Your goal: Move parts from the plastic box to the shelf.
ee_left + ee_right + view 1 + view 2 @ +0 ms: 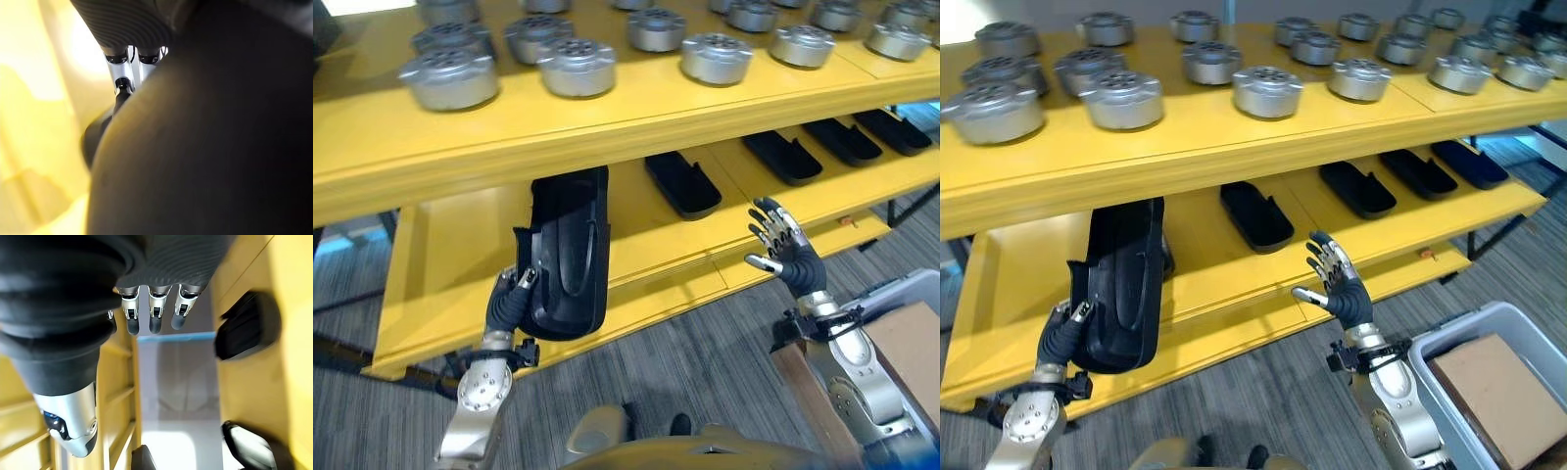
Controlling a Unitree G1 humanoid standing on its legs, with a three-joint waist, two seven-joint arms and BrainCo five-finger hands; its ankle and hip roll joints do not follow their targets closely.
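Left hand carrying a black part to the lower shelf

The left hand (509, 302) grips the black part (566, 253) from its near side, tilted at the yellow shelf (440, 257); fingers seem curled round its edge, though the wrist view is mostly blocked. Lay it flat beyond the fingertips, left of the parts already placed. The right hand (1340, 284) hovers open, empty.

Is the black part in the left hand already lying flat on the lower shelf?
No. The black part is still in the air, gripped by the left hand.
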